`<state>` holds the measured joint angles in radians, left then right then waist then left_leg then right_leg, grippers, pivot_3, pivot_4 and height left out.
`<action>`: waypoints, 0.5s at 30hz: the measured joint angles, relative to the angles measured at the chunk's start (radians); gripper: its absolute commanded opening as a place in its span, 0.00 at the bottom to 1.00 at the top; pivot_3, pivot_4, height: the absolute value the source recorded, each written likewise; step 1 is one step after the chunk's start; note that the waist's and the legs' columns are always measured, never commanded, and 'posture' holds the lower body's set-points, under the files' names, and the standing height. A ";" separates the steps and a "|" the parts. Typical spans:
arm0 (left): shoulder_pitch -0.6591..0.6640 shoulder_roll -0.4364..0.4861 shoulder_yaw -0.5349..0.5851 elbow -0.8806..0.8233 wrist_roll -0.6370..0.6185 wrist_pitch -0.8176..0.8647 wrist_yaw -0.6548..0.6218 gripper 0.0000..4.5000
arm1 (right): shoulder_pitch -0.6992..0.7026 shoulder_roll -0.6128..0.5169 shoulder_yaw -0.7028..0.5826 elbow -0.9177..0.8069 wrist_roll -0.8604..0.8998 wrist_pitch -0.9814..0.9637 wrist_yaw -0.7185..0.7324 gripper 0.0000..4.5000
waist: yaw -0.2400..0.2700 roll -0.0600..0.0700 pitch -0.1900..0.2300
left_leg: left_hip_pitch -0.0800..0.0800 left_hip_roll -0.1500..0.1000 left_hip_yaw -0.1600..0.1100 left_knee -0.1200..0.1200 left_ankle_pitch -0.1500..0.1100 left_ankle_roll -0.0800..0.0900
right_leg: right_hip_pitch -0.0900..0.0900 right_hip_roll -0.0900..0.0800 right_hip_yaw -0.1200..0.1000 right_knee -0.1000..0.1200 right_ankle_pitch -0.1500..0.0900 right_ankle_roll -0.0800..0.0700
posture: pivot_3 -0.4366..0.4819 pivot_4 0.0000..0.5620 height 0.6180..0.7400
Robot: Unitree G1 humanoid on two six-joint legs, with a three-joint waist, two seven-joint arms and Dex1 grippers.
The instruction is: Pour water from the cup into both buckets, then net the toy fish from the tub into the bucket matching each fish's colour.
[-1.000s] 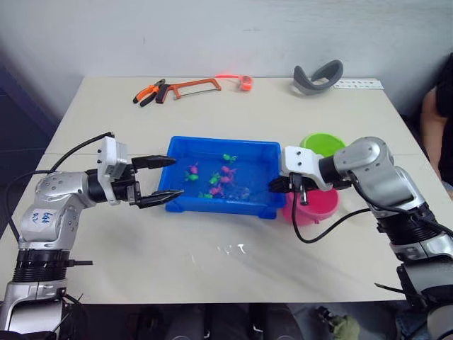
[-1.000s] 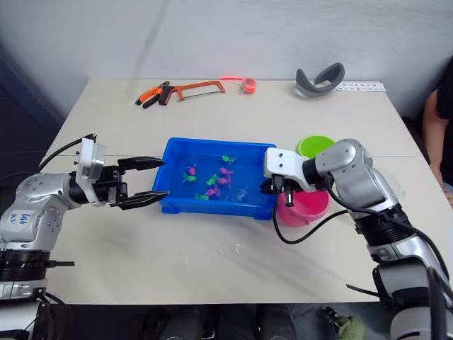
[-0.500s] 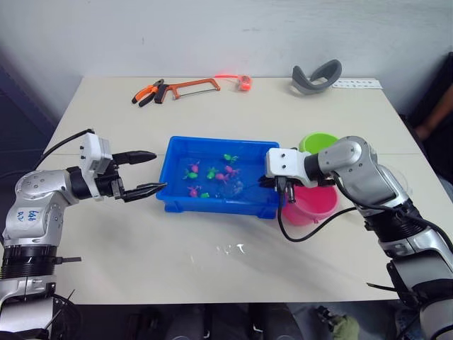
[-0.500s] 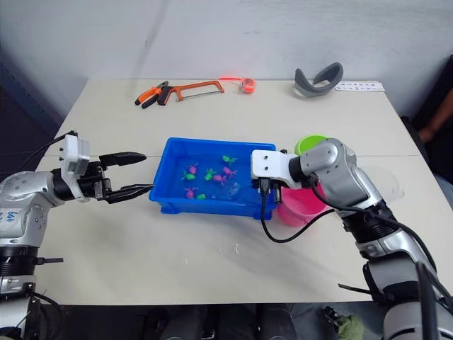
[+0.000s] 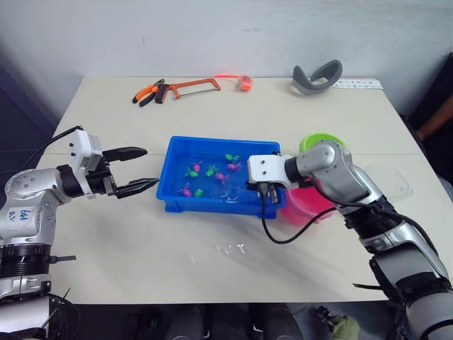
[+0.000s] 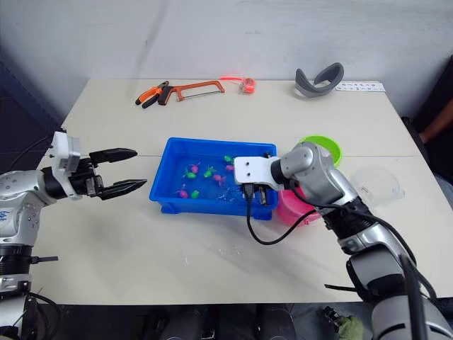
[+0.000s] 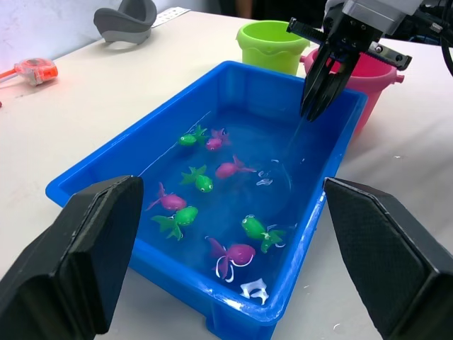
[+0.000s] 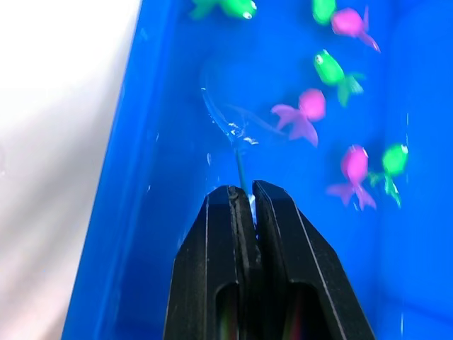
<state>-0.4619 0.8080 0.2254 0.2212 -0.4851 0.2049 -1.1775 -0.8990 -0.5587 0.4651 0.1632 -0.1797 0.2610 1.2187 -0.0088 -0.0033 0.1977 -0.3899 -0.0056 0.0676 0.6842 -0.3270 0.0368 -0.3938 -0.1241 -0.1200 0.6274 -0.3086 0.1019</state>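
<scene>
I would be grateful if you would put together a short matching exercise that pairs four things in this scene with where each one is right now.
Things:
1. net
2. cup
3. left tool
4. hacksaw

Places:
A. at the table's far edge, beside the orange pliers
B. dipped in the tub, held by the right tool
C. open, over bare table beside the tub
D. on the table, beyond the pink bucket from the tub

Pairs: 1-B, 2-D, 3-C, 4-A
</scene>
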 measured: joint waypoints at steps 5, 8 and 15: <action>0.013 0.000 0.011 -0.013 0.000 0.002 0.008 0.98 | -0.001 0.034 0.002 0.025 -0.007 -0.045 -0.011 0.00 | -0.003 0.000 0.000 | 0.000 0.000 0.000 0.000 0.000 0.000 | 0.000 0.000 0.000 0.000 0.000 0.000 | 0.48 0.27 1.00; 0.028 0.000 0.019 -0.020 -0.001 0.005 0.015 0.98 | -0.001 0.064 0.002 0.038 -0.007 -0.070 -0.017 0.00 | -0.009 0.000 0.000 | 0.000 0.000 0.000 0.000 0.000 0.000 | 0.000 0.000 0.000 0.000 0.000 0.000 | 0.48 0.27 1.00; 0.043 0.000 0.038 -0.052 -0.004 0.014 0.021 0.98 | -0.006 0.130 0.002 0.089 -0.002 -0.129 -0.037 0.00 | -0.020 0.000 0.000 | 0.000 0.000 -0.001 0.000 0.000 0.000 | 0.000 0.000 0.001 0.001 0.000 0.000 | 0.48 0.27 1.00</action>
<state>-0.4192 0.8083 0.2632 0.1695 -0.4890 0.2194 -1.1564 -0.9051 -0.4285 0.4669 0.2519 -0.1817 0.1315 1.1819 -0.0292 -0.0033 0.1977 -0.3897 -0.0054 0.0668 0.6841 -0.3270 0.0367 -0.3938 -0.1243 -0.1193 0.6279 -0.3086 0.1019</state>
